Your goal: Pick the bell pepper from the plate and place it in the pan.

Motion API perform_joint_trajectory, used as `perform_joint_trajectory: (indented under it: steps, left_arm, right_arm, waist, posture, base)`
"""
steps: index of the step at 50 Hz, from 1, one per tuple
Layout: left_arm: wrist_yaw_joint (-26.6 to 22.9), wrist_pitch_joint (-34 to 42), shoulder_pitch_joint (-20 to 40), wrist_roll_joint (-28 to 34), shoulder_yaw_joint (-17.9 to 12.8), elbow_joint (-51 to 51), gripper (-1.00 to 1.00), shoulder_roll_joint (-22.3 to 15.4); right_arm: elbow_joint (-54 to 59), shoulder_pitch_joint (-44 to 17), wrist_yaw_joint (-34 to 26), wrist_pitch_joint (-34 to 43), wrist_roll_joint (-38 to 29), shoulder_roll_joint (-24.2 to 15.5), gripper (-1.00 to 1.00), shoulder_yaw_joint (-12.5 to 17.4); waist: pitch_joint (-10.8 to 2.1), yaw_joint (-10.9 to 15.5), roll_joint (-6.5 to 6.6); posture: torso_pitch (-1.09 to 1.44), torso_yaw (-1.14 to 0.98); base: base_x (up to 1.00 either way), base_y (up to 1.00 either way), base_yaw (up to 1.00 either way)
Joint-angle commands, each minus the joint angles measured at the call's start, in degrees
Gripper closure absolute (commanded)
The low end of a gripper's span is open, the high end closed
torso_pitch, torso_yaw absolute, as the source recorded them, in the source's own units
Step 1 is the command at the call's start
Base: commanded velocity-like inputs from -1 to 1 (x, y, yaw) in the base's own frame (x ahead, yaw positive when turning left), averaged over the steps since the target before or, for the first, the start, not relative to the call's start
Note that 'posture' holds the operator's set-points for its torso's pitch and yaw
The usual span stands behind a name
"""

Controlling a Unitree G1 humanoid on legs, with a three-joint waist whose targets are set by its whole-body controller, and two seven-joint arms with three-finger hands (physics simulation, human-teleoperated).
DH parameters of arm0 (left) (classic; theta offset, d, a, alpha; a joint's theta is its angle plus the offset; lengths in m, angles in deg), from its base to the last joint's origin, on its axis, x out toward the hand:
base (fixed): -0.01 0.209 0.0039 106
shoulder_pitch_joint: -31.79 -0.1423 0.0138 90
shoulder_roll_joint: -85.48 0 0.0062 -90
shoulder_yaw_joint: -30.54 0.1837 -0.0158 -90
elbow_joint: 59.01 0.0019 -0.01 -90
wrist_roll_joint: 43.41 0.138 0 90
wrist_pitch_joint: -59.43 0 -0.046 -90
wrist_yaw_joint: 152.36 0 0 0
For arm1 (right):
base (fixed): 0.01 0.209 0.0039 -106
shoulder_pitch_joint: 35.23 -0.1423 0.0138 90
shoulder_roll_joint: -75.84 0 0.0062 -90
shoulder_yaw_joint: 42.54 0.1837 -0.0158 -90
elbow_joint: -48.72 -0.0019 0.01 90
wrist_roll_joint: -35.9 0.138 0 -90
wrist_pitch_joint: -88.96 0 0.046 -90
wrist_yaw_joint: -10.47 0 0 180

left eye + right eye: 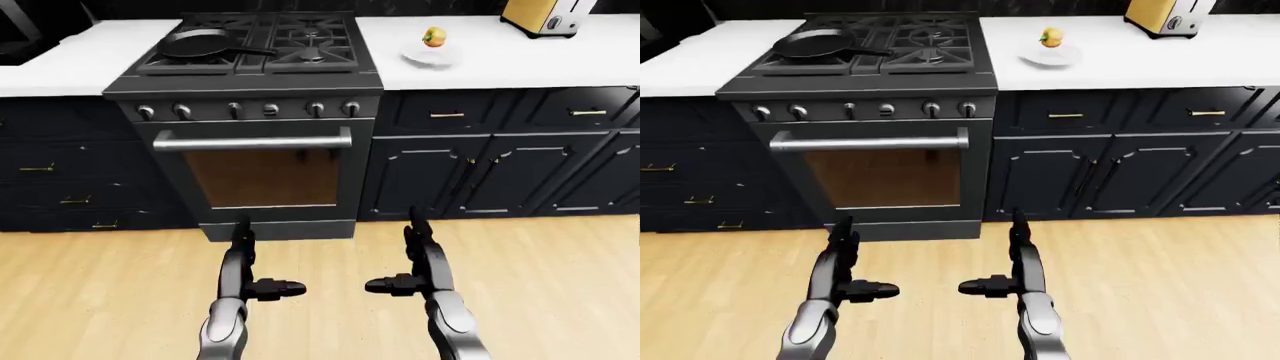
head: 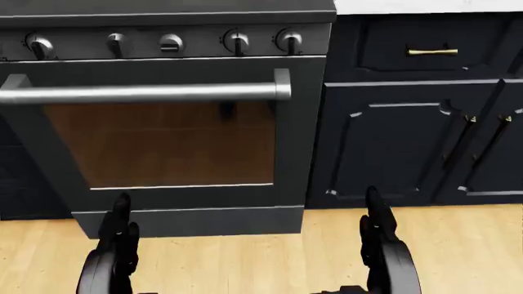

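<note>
An orange-yellow bell pepper (image 1: pixel 434 36) sits on a white plate (image 1: pixel 431 57) on the white counter to the right of the stove, at the top of the left-eye view. A black pan (image 1: pixel 200 43) rests on the stove's left burners, handle pointing right. My left hand (image 1: pixel 243 251) and right hand (image 1: pixel 417 247) are both open and empty, held low over the wooden floor, far below the counter. Fingers point up toward the oven.
A black stove with oven door and bar handle (image 1: pixel 252 142) stands in the middle. Dark cabinets (image 1: pixel 480 165) flank it under white counters (image 1: pixel 70 64). A toaster (image 1: pixel 545 16) stands at the top right. Wooden floor (image 1: pixel 560 285) fills the lower views.
</note>
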Motion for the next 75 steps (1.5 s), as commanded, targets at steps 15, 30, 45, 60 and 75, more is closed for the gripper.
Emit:
perform_joint_trajectory:
  steps: [15, 30, 45, 60, 75]
  left_arm:
    - [-0.1, 46.1, 13.4, -1.9, -3.4, -42.7, -1.0, -3.3]
    - [1.9, 54.0, 16.2, -5.8, -5.2, -52.6, -1.0, -3.9]
    - [2.2, 52.4, 14.9, -6.0, -4.0, -51.9, -1.0, -3.5]
    - [2.6, 56.1, 16.4, -7.5, -4.8, -54.5, -1.0, -3.4]
    - [3.4, 56.3, 16.2, -9.0, -5.2, -55.3, -1.0, -3.8]
  right_arm:
    - [-46.8, -9.9, -1.0, 43.6, 1.8, -2.3, -1.0, 3.2]
    - [-56.1, -12.4, 1.3, 49.9, 11.5, -3.4, -1.0, 7.7]
    - [-55.9, -12.6, 3.5, 49.5, 13.8, -4.0, -1.0, 7.5]
    - [-58.5, -15.5, 6.6, 54.1, 19.9, -5.0, -1.0, 11.1]
    - [-59.3, -15.7, 10.6, 54.1, 26.1, -6.3, -1.0, 12.7]
  waist:
    - [-5.12, 0.6, -0.19]
    - [-2.98, 0.4, -0.34]
    - [-3.22, 0.9, 2.65]
    - [-2.57, 0.1, -1.45]
    - [-3.35, 0.9, 3.23]
  posture:
    - [0.0, 0.0]
    - [0.0, 0.0]
    - [0.0, 0.0]
    - [0.0, 0.0]
    - [0.0, 0.0]
  base:
    - [0.0, 0.0, 0.0]
    - [0.21, 0.0, 0.0]
    - [0.28, 0.0, 0.0]
    - [0.28, 0.0, 0.0]
    - [0.28, -0.09, 0.0]
